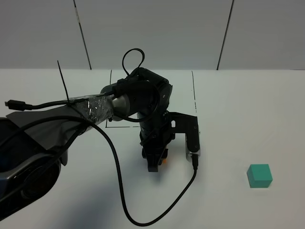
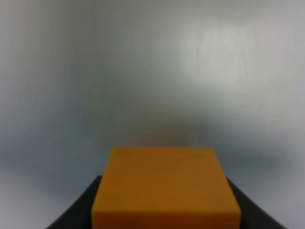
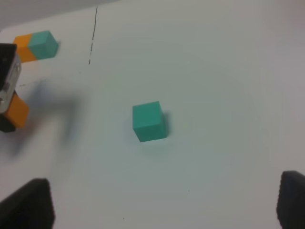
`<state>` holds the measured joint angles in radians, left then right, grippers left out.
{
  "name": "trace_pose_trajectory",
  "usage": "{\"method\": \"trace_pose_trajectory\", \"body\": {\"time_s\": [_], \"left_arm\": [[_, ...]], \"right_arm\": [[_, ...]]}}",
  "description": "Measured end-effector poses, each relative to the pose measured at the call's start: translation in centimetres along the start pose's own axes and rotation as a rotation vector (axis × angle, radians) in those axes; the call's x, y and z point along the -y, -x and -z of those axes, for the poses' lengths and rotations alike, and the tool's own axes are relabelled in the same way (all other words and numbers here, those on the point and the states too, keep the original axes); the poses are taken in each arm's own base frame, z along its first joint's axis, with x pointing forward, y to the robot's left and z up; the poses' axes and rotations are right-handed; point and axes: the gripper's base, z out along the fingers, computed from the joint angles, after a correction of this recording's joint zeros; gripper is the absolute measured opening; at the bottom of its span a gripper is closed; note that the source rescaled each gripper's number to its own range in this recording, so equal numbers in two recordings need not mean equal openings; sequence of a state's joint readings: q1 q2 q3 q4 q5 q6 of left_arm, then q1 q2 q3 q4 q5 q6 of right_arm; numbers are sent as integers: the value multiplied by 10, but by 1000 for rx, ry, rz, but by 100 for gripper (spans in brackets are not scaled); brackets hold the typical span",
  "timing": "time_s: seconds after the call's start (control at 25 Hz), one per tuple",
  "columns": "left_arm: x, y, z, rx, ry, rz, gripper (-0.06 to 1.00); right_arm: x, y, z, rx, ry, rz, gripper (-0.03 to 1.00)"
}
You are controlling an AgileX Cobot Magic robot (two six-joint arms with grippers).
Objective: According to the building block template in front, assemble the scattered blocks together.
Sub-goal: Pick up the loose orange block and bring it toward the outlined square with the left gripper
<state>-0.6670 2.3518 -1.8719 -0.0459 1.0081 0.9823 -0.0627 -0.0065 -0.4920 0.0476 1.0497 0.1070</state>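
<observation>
Now: one orange cube (image 2: pixel 164 188) clenched in left jaws; one teal cube (image 1: pixel 259 175) lying free; right jaws spread; one template (image 3: pixel 36 45).

exterior high view: i read bright, even overhead lighting. the focus is sharp and the white bench (image 1: pixel 248 119) shows no glare. left wrist view: the orange cube (image 2: pixel 164 188) is soft-edged, and everything behind it is fully out of focus, with one pale bright patch. right wrist view: mild overall blur. the teal cube (image 3: pixel 149 121) casts a short, soft shadow, and a wider diffuse grey shadow lies beside the orange cube. the fingertips (image 3: pixel 28 205) of the right end effector (image 3: pixel 159 210) appear dark and defocused.
</observation>
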Motion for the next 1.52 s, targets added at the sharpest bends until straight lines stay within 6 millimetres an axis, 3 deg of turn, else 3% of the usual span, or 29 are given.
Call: {"method": "trace_pose_trajectory", "body": {"time_s": [0.68, 1.52], "left_arm": [[0, 10, -17, -8, -47, 72, 0], [1, 14, -22, -17, -64, -14, 0]], "right_arm": [[0, 0, 0, 0, 0, 0, 87], [0, 0, 0, 0, 0, -1, 85]]}}
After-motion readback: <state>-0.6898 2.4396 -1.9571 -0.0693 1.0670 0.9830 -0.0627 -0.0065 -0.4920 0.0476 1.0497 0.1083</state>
